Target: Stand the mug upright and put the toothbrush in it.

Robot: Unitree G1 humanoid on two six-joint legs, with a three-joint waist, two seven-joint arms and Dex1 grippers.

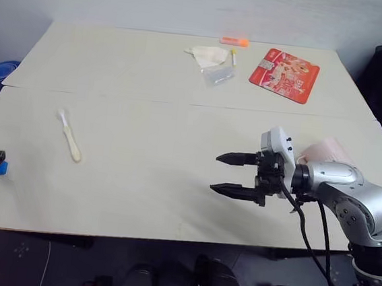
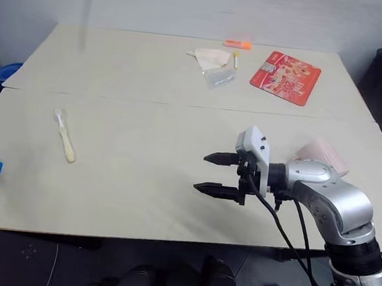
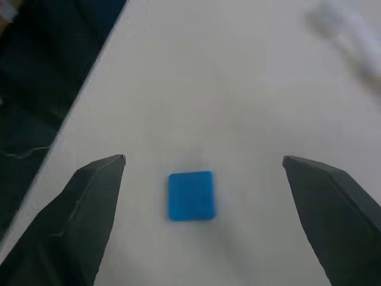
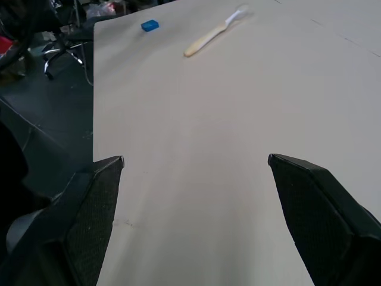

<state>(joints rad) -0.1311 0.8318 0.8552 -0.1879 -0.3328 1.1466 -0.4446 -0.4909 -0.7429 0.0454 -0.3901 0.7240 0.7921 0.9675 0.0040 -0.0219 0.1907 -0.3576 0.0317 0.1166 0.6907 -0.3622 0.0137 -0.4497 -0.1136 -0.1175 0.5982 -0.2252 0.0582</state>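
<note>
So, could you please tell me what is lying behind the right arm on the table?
The pink mug lies there, partly hidden by the right arm. Its upper side shows above the arm; its opening and most of its handle are covered, so I cannot tell which way it faces.

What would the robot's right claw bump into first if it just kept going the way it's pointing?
Probably nothing soon. The right gripper, fingers open, points across bare table toward the robot's left. Far along that line lie the toothbrush and a small blue block; it may pass over them.
</note>
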